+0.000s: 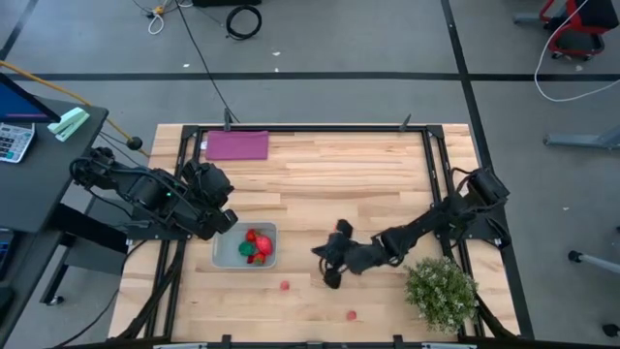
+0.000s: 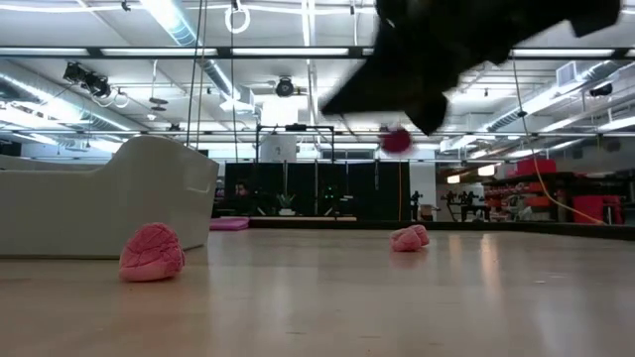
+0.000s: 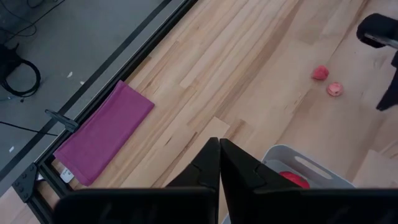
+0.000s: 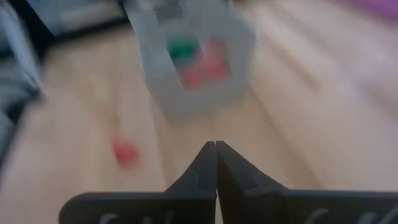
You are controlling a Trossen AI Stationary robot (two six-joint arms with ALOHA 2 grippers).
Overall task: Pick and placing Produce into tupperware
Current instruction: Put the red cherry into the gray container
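Note:
The translucent tupperware (image 1: 221, 254) stands left of the table's middle and holds several red pieces and one green piece (image 1: 257, 245). Two pink pieces lie loose on the table (image 1: 285, 285) (image 1: 351, 315). My right gripper (image 1: 330, 278) hovers to the right of the container with its fingers shut (image 4: 215, 146). In the low view a small dark-red piece (image 2: 397, 140) hangs at its tips. My left gripper (image 1: 225, 221) is shut and empty, above the container's far left corner. My right gripper has the small dark-red piece (image 2: 397, 140) at its fingertips, lifted well clear of the table. It hangs just beside and below the tips. My own fingers hide the place of contact in the right wrist view, so which part is pinched cannot be told.
A purple mat (image 1: 236, 145) lies at the far left of the table. A bushy pale-green plant (image 1: 441, 291) stands at the near right, beside my right arm. Black frame rails run along the table's left and right edges.

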